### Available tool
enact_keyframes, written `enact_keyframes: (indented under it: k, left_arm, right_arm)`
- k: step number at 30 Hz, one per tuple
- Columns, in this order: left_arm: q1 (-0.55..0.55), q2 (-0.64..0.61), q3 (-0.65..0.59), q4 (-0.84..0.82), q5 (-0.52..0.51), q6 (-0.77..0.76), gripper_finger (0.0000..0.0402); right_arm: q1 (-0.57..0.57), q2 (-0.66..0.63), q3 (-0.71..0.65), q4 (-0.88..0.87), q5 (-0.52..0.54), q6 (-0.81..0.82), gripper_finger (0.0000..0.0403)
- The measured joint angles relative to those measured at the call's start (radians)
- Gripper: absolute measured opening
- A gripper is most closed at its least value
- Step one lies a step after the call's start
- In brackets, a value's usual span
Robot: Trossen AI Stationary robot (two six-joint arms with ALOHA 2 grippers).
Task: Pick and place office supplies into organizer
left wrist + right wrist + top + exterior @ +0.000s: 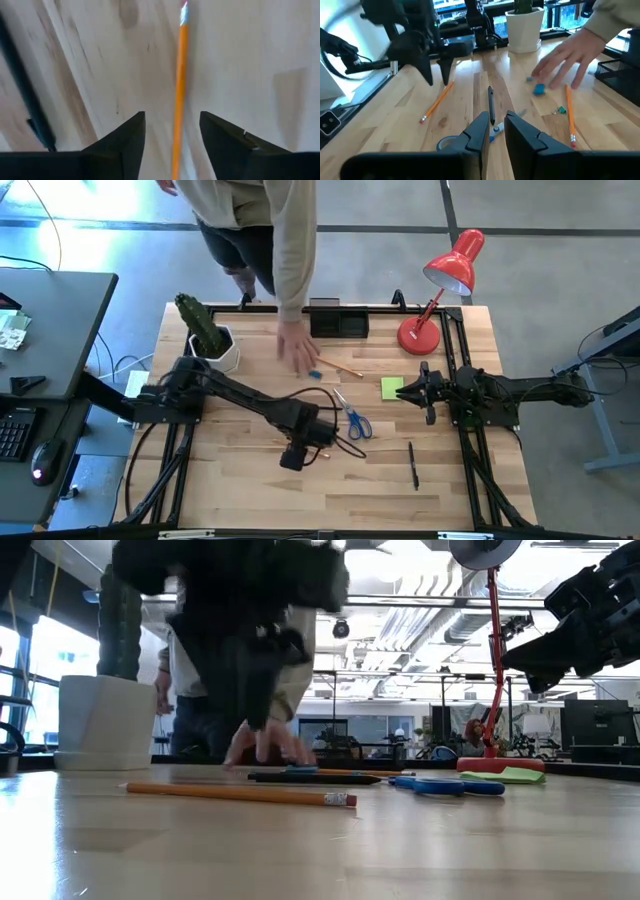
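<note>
Organizer (338,321) at the table's (240,490) far edge, middle. Left of it the potted cactus (208,335), right of it the lamp (440,295). A person's hand (297,350) lies on the table just in front of the organizer, an eraser (315,373) and a pencil (343,366) beside it. Scissors (352,418) sit mid-table, the sticky-note pad (391,387) to their right, a pen (413,464) nearer still. The left gripper (172,132) hangs over another pencil (178,100), left of the scissors.
</note>
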Motion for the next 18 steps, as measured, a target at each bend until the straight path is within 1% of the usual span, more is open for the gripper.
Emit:
enact_keyframes:
  k: [2, 4, 6, 8, 10, 18]
  left_arm:
    - [-0.005, 0.025, -0.002, -0.008, -0.001, 0.008, 0.0166]
    - [-0.005, 0.043, -0.005, 0.039, -0.009, 0.018, 0.016]
    - [-0.005, 0.047, -0.01, 0.044, -0.012, 0.02, 0.0154]
    - [-0.005, 0.06, -0.006, 0.1, -0.017, 0.02, 0.0149]
    - [-0.005, 0.062, -0.01, 0.075, -0.018, 0.018, 0.0144]
    - [-0.047, 0.068, -0.008, 0.101, 0.005, -0.007, 0.0126]
  right_arm:
    - [0.0, 0.002, 0.0, 0.0, 0.002, 0.0, 0.0053]
    - [0.0, 0.009, 0.0, 0.001, 0.002, 0.0, 0.0053]
    - [0.0, 0.01, 0.0, -0.002, 0.003, 0.0, 0.0053]
    - [0.0, 0.012, 0.0, -0.002, 0.002, 0.0, 0.0053]
    - [0.0, 0.01, 0.0, -0.002, 0.003, 0.0, 0.0053]
    - [0.0, 0.023, 0.0, -0.002, 0.003, 0.0, 0.0053]
